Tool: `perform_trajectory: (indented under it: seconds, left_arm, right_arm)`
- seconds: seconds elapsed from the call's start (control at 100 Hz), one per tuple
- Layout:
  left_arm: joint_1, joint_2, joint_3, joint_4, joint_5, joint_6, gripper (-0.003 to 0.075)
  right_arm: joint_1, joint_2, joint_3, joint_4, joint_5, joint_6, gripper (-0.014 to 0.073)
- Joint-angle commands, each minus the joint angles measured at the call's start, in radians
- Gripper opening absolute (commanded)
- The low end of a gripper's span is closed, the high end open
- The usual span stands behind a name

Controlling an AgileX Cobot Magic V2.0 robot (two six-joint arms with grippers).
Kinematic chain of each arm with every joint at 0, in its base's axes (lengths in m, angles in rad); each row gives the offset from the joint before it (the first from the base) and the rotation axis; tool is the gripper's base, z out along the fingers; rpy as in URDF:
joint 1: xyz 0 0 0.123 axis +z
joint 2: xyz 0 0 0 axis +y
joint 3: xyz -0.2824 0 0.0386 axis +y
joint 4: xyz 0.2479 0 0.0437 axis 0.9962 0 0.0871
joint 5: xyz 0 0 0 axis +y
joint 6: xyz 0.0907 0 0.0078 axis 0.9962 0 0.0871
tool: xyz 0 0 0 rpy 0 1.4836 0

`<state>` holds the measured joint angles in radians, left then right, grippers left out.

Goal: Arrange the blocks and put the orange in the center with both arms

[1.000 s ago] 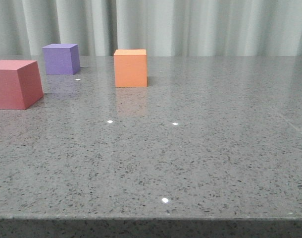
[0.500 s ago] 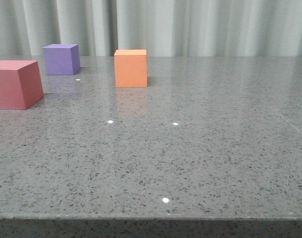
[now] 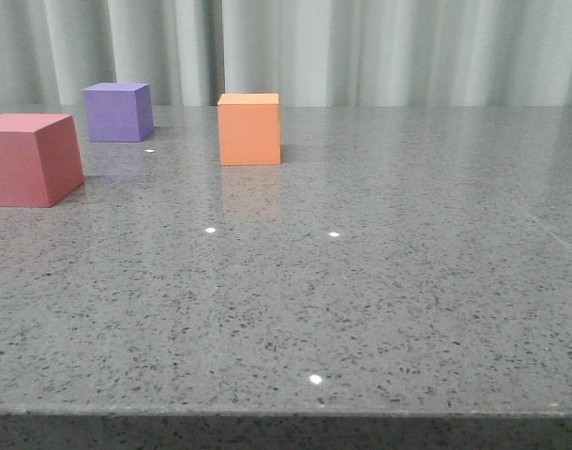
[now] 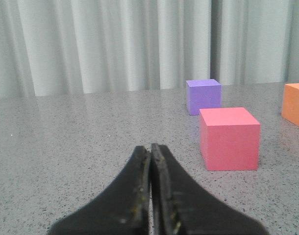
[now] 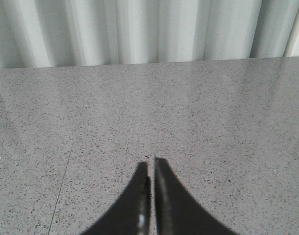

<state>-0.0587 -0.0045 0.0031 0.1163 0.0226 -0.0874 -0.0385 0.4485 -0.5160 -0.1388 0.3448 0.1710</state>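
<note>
Nearest you, the left gripper (image 4: 151, 149) has its black fingers pressed together on nothing; the right gripper (image 5: 150, 166) is likewise closed and empty above bare speckled grey tabletop (image 3: 380, 281); your matte pinkish-red foam cube (image 3: 29, 157) sits at the front view's left edge; farther back stands the sharp-edged, unmarked matte orange foam cube (image 3: 249, 128), left of centre; farthest, the matte purple foam cube (image 3: 118, 112) rests before the pale curtain (image 3: 361, 47).

Likely a lab test bench: bare speckled grey stone tabletop (image 3: 408, 281), pale pleated curtain (image 3: 408, 52) as backdrop.
</note>
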Motion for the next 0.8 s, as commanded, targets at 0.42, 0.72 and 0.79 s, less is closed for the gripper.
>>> perform_trajectory:
  seconds: [0.42, 0.72, 0.79]
  left_arm:
    - [0.003, -0.031, 0.041, -0.007, -0.126, -0.002, -0.0019]
    - [0.003, -0.029, -0.046, -0.033, -0.130, -0.002, -0.0019]
    - [0.003, -0.013, -0.116, -0.072, -0.045, -0.002, -0.0019]
  right_arm:
    - [-0.008, 0.004, -0.024, -0.001, -0.086, -0.008, -0.0067]
    - [-0.008, 0.004, -0.024, -0.001, -0.086, -0.008, -0.0067]
    - [-0.008, 0.004, -0.024, -0.001, -0.086, -0.008, -0.0067]
